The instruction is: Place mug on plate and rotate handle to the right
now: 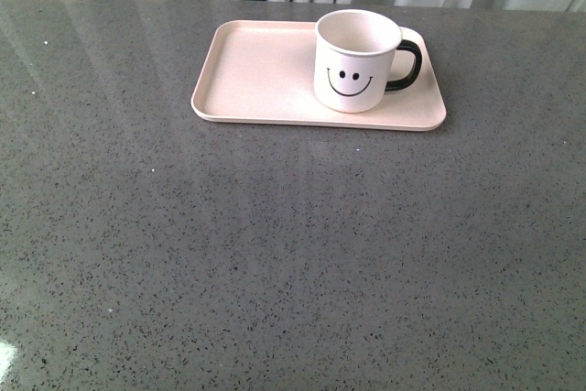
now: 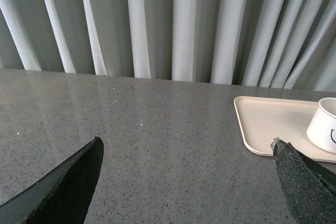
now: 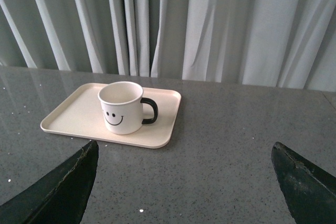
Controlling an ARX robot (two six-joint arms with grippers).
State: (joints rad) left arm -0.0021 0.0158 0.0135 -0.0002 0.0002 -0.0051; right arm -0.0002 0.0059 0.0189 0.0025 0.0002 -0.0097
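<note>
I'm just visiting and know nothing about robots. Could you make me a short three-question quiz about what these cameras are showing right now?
1. True or false: the cream-white smiley-face mug stands upright on the pale pink rectangular tray.
2. In the front view, the mug's glossy black loop handle points: A) left B) right C) toward the camera.
3. Is the left gripper or the right gripper holding anything?

Key: 1 true; 2 B; 3 no, both are open and empty.
</note>
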